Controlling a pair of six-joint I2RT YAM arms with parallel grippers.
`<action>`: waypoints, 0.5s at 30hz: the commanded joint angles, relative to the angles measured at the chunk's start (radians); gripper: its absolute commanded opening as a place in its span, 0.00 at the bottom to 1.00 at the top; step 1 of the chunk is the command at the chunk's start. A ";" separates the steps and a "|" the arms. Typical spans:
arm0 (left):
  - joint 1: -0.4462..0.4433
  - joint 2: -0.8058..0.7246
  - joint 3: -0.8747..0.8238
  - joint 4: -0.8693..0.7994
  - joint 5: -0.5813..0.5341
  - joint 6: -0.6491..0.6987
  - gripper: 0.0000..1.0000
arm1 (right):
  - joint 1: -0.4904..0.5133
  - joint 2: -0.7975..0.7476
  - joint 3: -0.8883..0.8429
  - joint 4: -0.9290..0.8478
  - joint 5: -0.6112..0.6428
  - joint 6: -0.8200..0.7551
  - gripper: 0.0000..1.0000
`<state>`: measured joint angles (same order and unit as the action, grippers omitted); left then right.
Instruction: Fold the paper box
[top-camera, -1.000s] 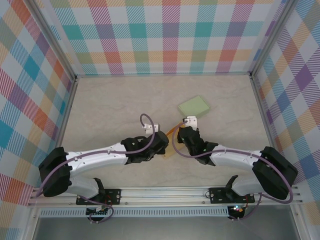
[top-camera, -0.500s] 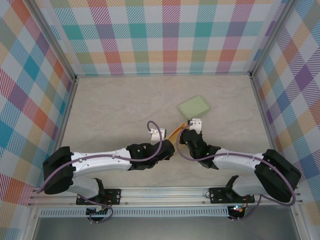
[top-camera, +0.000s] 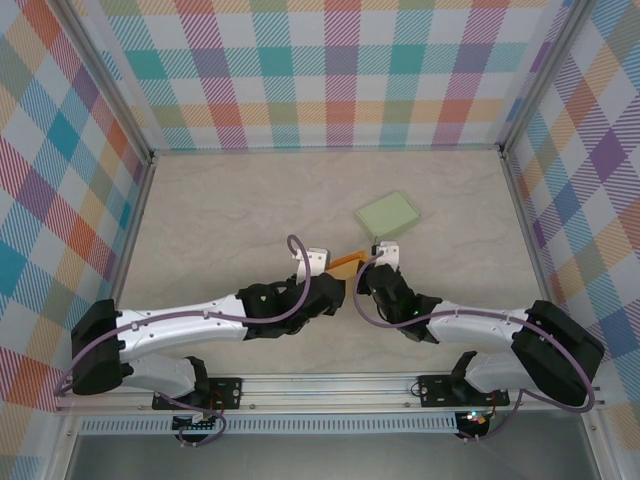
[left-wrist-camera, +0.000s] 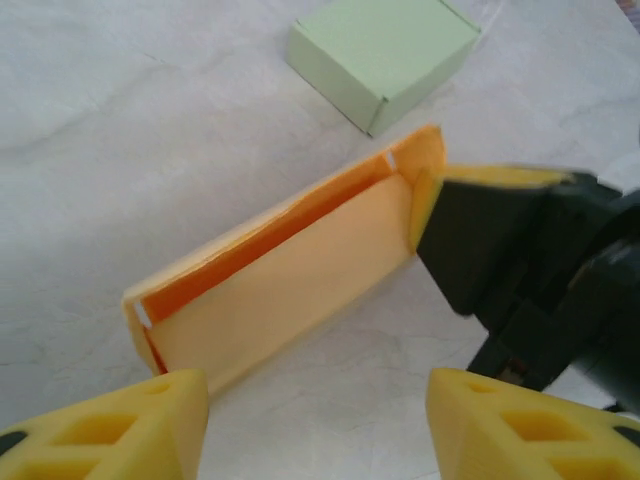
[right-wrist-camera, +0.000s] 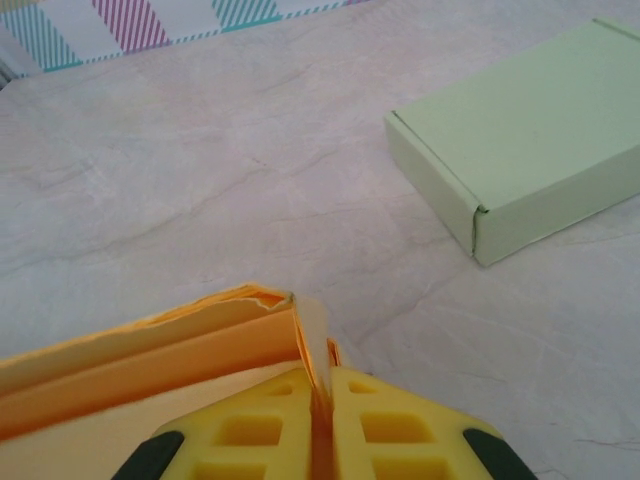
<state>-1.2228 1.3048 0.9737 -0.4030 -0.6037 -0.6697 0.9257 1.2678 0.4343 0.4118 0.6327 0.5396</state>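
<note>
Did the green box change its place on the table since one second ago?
No. The green box lies at the same spot, equally far from the back wall as before.

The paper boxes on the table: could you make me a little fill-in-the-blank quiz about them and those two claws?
1. The right gripper pinches an end flap of the half-folded box, whose colour is ____.
2. The left gripper has its jaws ____, gripping nothing.
3. The closed box lying beyond the half-folded one is pale ____.
Missing words: orange; open; green.
</note>
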 joint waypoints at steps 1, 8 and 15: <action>-0.011 -0.030 0.027 -0.089 -0.127 0.199 0.62 | 0.007 0.036 -0.043 -0.106 -0.075 0.016 0.12; 0.066 -0.186 -0.070 0.032 -0.001 0.534 0.71 | 0.009 0.025 -0.037 -0.120 -0.089 -0.001 0.13; 0.142 -0.351 -0.164 0.083 0.313 1.102 0.85 | 0.008 0.026 -0.028 -0.129 -0.093 -0.007 0.13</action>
<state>-1.0996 1.0008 0.8543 -0.3660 -0.4454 0.1211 0.9253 1.2678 0.4324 0.4179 0.6167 0.5381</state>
